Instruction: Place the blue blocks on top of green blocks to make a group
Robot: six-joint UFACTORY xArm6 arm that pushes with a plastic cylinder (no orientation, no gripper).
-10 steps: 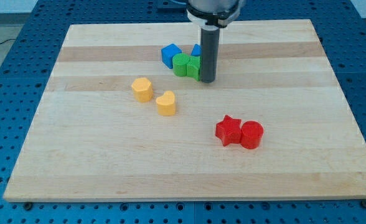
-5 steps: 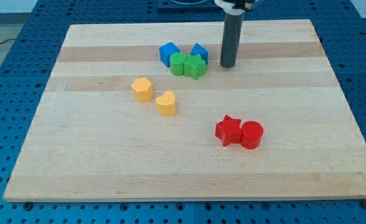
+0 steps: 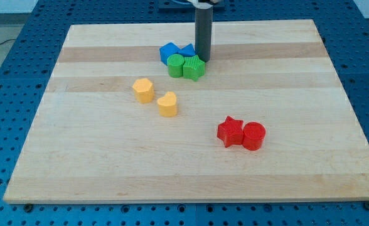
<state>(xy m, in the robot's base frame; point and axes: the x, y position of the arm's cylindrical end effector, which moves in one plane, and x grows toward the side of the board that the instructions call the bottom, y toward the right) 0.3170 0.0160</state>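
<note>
Two blue blocks and two green blocks sit bunched together near the view's top centre. The left blue block (image 3: 169,52) and the right blue block (image 3: 187,50) lie side by side. Just below them are a round green block (image 3: 176,65) and a green star (image 3: 194,68), touching. My tip (image 3: 203,59) stands at the right side of the right blue block, just above the green star, touching or nearly touching both.
Two yellow blocks (image 3: 144,90) (image 3: 167,104) lie left of centre. A red star (image 3: 230,132) and a red cylinder (image 3: 254,135) lie touching at the lower right. The wooden board (image 3: 78,157) sits on a blue perforated table.
My tip went from the right of the green star up and to the right, then came back left behind it. The right blue block has shifted left against the other blue block.
</note>
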